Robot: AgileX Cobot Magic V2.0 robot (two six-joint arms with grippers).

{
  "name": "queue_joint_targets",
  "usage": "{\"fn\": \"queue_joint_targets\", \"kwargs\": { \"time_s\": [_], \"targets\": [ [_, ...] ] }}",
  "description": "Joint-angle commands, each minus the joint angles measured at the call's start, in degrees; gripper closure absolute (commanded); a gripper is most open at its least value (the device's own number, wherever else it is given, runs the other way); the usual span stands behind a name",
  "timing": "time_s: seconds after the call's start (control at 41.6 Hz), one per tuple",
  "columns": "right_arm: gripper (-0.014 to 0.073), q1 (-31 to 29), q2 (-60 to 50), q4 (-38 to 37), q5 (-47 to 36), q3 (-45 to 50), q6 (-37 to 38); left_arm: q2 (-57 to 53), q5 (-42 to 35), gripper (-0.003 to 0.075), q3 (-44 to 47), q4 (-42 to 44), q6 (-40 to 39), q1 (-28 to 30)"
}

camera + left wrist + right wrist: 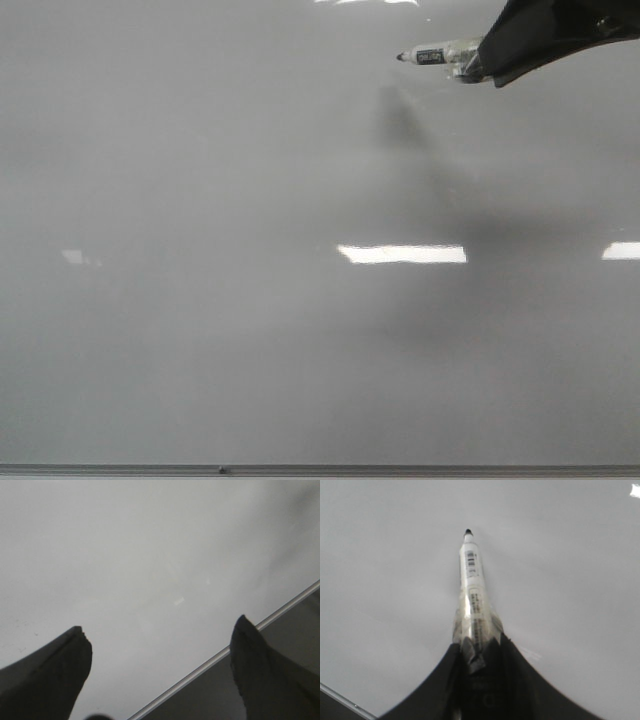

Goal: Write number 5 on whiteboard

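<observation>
- Right gripper (pixel 478 62): enters the front view at 1 o'clock, fingers closed on a white-barrelled marker (pixel 432 55); the dark tip points toward 9 o'clock. In the right wrist view the marker (pixel 471 585) projects straight out from between the black fingers (pixel 440 680), label and barcode visible; whether the tip touches the board cannot be told.
- Left gripper (pixel 160 672): seen only in the left wrist view, fingers (pixel 55 670) spread wide with nothing between them.
- Whiteboard (pixel 250 300): glossy grey-white surface filling the front view, with bright rectangular light reflections at centre, 3 o'clock and 9 o'clock, and a soft shadow of the arm at 2 o'clock.
- Number 5: no marker line is visible on the board in any view.
- Edges: a thin grey frame (pixel 320 468) runs along the 6 o'clock border; the same frame (pixel 225 652) crosses the left wrist view diagonally.
</observation>
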Motion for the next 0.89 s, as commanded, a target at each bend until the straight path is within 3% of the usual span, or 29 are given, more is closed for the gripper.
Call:
{"fn": "queue_joint_targets", "kwargs": {
  "time_s": [0.0, 0.577, 0.865],
  "targets": [
    [0.0662, -0.35, 0.29, -0.71, -3.82, -2.21, -1.07, -0.22, -3.93, 0.0166, -1.48, -0.86, -0.70, 0.23],
    [0.0662, 2.11, 8.24, -0.75, 1.59, -2.21, -3.10, -0.22, -3.93, 0.0166, -1.48, -0.86, -0.70, 0.23],
    [0.0662, -2.83, 6.70, -0.87, 6.58, -2.40, -3.10, -0.22, -3.81, 0.0166, -1.48, -0.86, -0.70, 0.23]
  ]
}}
